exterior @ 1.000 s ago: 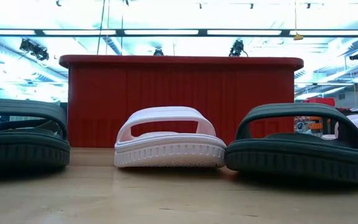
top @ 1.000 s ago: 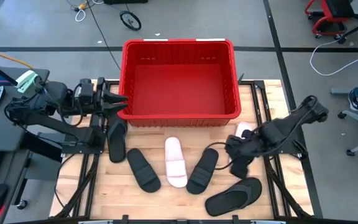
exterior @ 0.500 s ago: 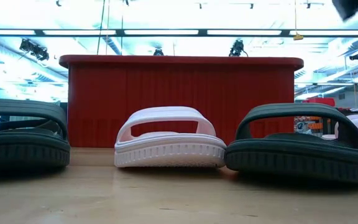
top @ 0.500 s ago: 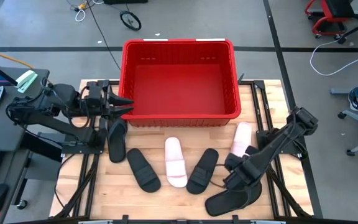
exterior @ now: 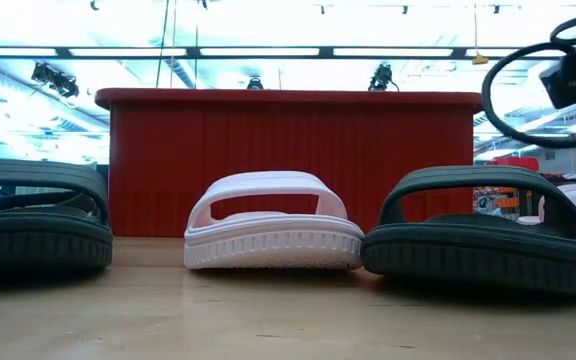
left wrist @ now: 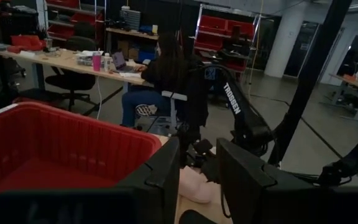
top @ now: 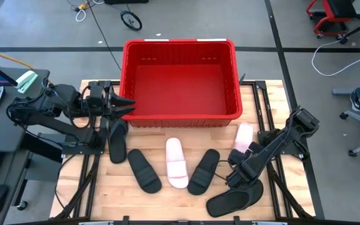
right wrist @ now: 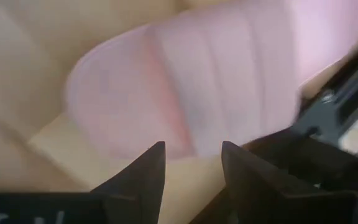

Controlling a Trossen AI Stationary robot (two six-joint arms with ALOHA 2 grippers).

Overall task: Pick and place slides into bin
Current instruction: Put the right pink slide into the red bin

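Observation:
The red bin [top: 180,78] stands at the table's far middle. Several slides lie in a row before it, soles down: black ones [top: 117,140] [top: 144,170] [top: 204,170] [top: 235,197], a pale pink one [top: 176,162] and another pink one [top: 243,137] at the right. My right gripper [top: 235,169] hangs open, slanting down over that right pink slide's [right wrist: 191,81] near end; its fingertips [right wrist: 157,155] frame the slide's rim. My left gripper [top: 125,106] waits open and level at the bin's near left corner, nothing between its fingers [left wrist: 163,174].
The low view shows the middle pink slide [exterior: 273,235] between two black ones [exterior: 33,215] [exterior: 483,230], with the bin's wall [exterior: 293,160] behind. My right arm's cable loop [exterior: 528,90] hangs at its upper right. A person sits at a desk [left wrist: 160,68] beyond the table.
My right gripper has come down and toward the table's near edge, tipping from nearly level to steeply downward, and now hangs over the right pink slide's near end. That slide, mostly covered by the arm before, now shows. No slide has moved.

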